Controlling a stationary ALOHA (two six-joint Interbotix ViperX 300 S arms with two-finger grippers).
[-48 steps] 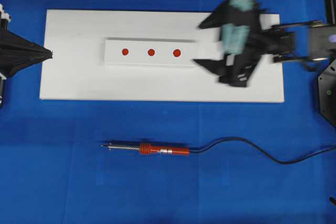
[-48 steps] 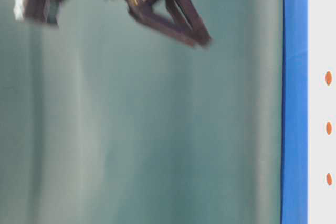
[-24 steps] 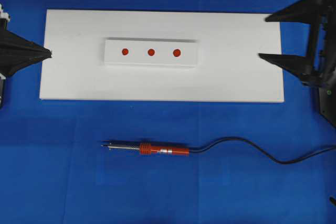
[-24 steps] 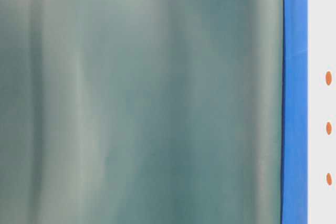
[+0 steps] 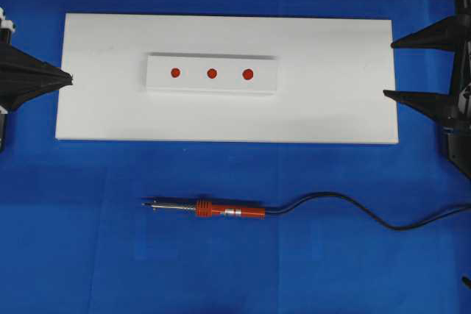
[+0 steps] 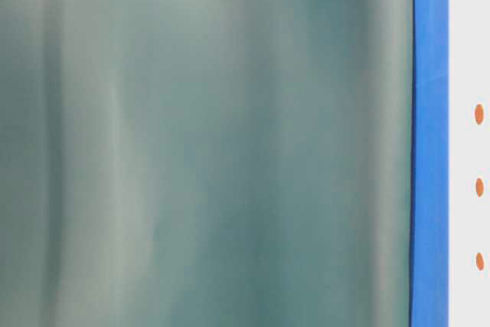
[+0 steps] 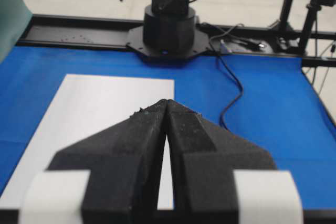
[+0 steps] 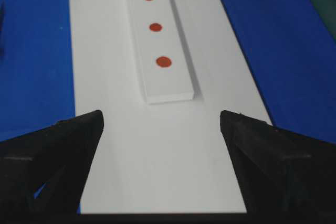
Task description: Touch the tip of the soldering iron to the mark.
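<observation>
The soldering iron (image 5: 210, 209) lies flat on the blue mat in front of the white board (image 5: 103, 108), tip pointing left, black cord (image 5: 346, 207) trailing right. No gripper touches it. Three red marks (image 5: 211, 73) sit in a row on a raised white strip (image 5: 212, 87) on the board; the right wrist view shows the same marks (image 8: 163, 62). My left gripper (image 5: 71, 76) is shut and empty at the board's left edge, its tips (image 7: 166, 103) pressed together. At the board's right edge my right gripper (image 5: 388, 68) stands open with nothing between its fingers (image 8: 79, 129).
The right arm's base (image 7: 169, 30) stands at the far end in the left wrist view, with cables beside it. A black frame rail (image 7: 79, 30) borders the blue mat. The table-level view shows a green curtain (image 6: 207, 143) and a strip of the board's edge.
My right gripper has pulled back to the right, from above the board's right part to its right edge, and it stays open. The left gripper and the soldering iron have not moved.
</observation>
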